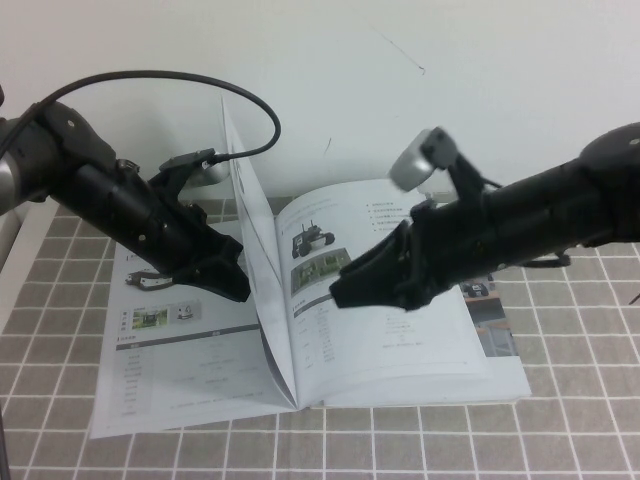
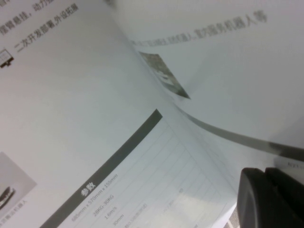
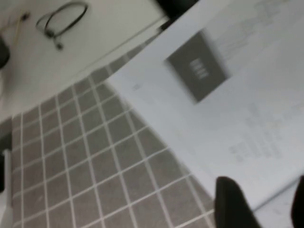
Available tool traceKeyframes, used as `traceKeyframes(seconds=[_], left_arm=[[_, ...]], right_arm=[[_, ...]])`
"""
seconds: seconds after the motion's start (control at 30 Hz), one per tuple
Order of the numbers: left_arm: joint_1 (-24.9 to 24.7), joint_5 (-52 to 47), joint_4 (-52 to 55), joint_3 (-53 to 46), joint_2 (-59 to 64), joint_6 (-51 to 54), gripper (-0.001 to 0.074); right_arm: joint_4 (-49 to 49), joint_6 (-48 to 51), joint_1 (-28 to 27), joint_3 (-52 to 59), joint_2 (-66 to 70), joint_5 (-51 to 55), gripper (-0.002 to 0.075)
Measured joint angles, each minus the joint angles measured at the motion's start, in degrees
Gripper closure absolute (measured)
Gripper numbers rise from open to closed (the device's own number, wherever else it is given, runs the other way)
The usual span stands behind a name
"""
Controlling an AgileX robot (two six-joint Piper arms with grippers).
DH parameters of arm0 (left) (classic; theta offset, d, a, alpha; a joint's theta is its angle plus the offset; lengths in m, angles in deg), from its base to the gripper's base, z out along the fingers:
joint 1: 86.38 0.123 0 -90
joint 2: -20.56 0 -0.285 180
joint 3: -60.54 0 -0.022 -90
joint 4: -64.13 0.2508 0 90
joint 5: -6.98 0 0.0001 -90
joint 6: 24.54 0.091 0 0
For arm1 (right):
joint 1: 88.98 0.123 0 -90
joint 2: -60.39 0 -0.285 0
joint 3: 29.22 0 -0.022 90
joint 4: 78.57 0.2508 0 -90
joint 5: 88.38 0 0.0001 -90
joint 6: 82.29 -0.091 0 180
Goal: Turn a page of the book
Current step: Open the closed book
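The book [image 1: 400, 340] lies open on the checked cloth. The page [image 1: 262, 270] stands nearly upright over the spine. My left gripper [image 1: 238, 288] is at the page's left side, by its outer edge, with its fingers closed together on the sheet. In the left wrist view the page [image 2: 228, 61] curves up from the left gripper [image 2: 266, 190] and shows a pale boat-like vehicle, above the flat left sheet of the book [image 2: 71, 118]. My right gripper [image 1: 342, 290] hovers open over the right-hand sheet, which pictures a dark wheeled vehicle. In the right wrist view the right gripper [image 3: 266, 209] is above the book's edge [image 3: 247, 95].
A grey checked tablecloth [image 1: 560, 430] covers the table around the book. A white surface [image 3: 95, 42] with a looped black cable [image 3: 61, 19] lies beyond the cloth. The left arm's cable [image 1: 240, 100] arcs above the page's top corner.
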Motion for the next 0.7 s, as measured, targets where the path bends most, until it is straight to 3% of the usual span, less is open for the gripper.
traceKeyframes(seconds=[0.1,0.2,0.3,0.4,0.53,0.6,0.7], left_arm=[[0.0,0.0,-0.1,0.0,0.0,0.0,0.0738],[0.0,0.0,-0.1,0.0,0.0,0.0,0.0738],[0.0,0.0,-0.1,0.0,0.0,0.0,0.0738],[0.0,0.0,-0.2,0.0,0.0,0.0,0.0738],[0.0,0.0,-0.2,0.0,0.0,0.0,0.0738],[0.0,0.0,-0.2,0.0,0.0,0.0,0.0738],[0.0,0.0,-0.4,0.0,0.0,0.0,0.0738]], right_arm=[[-4.6,-2.0,4.8,0.0,0.0,-1.5,0.0620],[-5.9,-5.1,7.6,0.3,0.0,-4.6,0.0694],[-5.5,-6.1,10.8,3.3,-1.0,-12.9,0.0713],[-2.5,-3.9,16.6,10.8,-4.1,-31.8,0.0718],[15.7,13.2,26.7,17.6,-7.8,-54.2,0.0718],[22.3,23.0,29.3,18.2,-7.8,-57.7,0.0719],[26.2,27.9,30.7,18.6,-7.3,-56.0,0.0715]])
